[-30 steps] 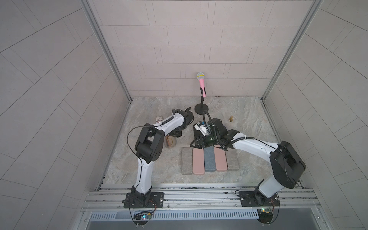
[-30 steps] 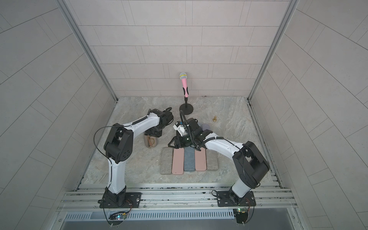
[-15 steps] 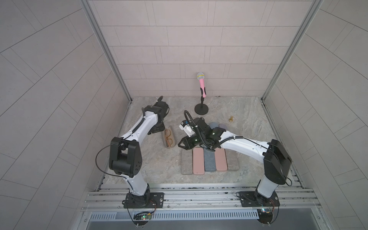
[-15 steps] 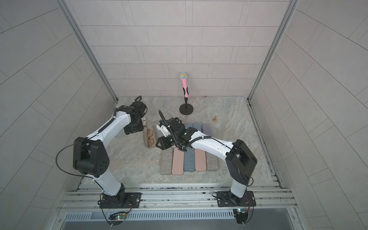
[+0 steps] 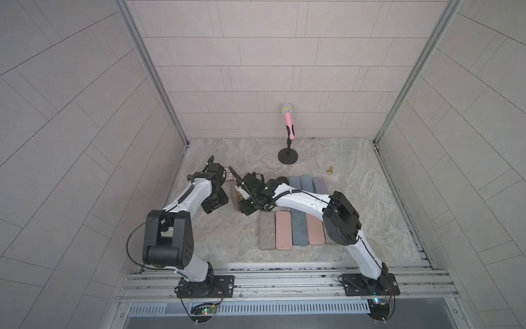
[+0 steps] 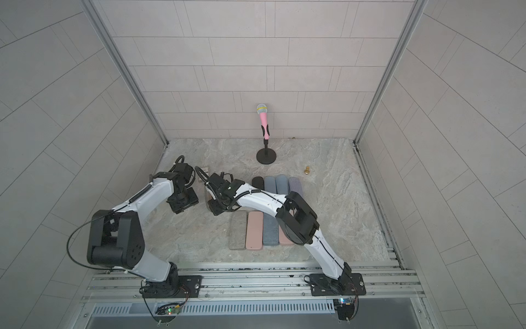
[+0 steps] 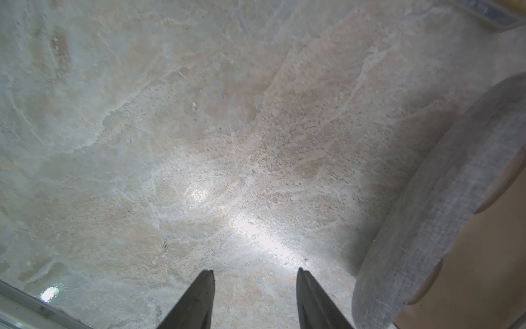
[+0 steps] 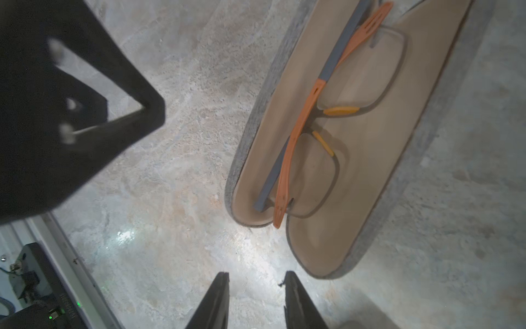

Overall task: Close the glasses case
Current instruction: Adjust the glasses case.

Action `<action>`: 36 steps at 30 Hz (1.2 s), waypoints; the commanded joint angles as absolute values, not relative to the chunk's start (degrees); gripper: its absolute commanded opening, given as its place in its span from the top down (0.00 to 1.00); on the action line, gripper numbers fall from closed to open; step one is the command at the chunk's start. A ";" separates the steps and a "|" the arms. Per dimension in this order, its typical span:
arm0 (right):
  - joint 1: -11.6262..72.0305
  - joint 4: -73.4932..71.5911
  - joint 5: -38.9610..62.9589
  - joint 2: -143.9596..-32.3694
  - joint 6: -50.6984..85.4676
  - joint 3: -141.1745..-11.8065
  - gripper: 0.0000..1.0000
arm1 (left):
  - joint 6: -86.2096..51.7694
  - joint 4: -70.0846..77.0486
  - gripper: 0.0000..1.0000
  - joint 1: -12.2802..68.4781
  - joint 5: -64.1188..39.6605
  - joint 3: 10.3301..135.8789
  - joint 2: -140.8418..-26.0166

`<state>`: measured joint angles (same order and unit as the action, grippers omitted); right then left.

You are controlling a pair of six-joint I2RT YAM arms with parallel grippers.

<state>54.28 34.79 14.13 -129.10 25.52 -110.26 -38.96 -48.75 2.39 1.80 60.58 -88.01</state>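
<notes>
The glasses case point(image 8: 370, 176) lies open on the stone table, grey felt outside and tan lining inside. Folded glasses point(image 8: 307, 136) with orange and grey temples rest in it. In both top views my right arm covers most of the case; only a strip point(image 5: 235, 197) point(image 6: 207, 195) shows. My right gripper point(image 8: 256, 275) point(image 5: 246, 207) hovers at one end of the case, open with a narrow gap and nothing between its fingers. My left gripper point(image 7: 254, 273) point(image 5: 214, 202) is open over bare table, with the case's grey wall point(image 7: 444, 210) beside it.
A pink microphone point(image 5: 288, 125) stands on a black base at the back. A row of closed cases point(image 5: 283, 235) lies in front of my right arm, with several more point(image 5: 305, 181) behind it. A small brass piece point(image 5: 330, 170) sits at the right.
My left arm swung from the middle out to the left side of the case. My right gripper moved left over the case and its jaws narrowed.
</notes>
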 commanded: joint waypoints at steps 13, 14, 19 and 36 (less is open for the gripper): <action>54.01 41.36 10.89 -138.47 23.51 -124.80 0.70 | -39.45 -47.08 0.47 -1.46 -1.14 56.44 -81.53; 53.98 41.31 10.81 -138.89 23.45 -125.38 0.70 | -39.46 -47.06 0.47 -1.52 -1.14 56.41 -81.44; 53.31 41.70 10.81 -140.90 23.04 -127.94 0.70 | -38.82 -47.52 0.47 -2.11 -1.31 56.34 -80.97; 51.52 43.33 14.30 -146.41 22.35 -134.36 0.69 | -38.48 -47.17 0.47 -2.90 -1.48 55.81 -82.25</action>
<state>51.68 41.41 13.56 -145.18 23.42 -132.86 -38.98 -46.72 -2.50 -1.91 56.69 -82.50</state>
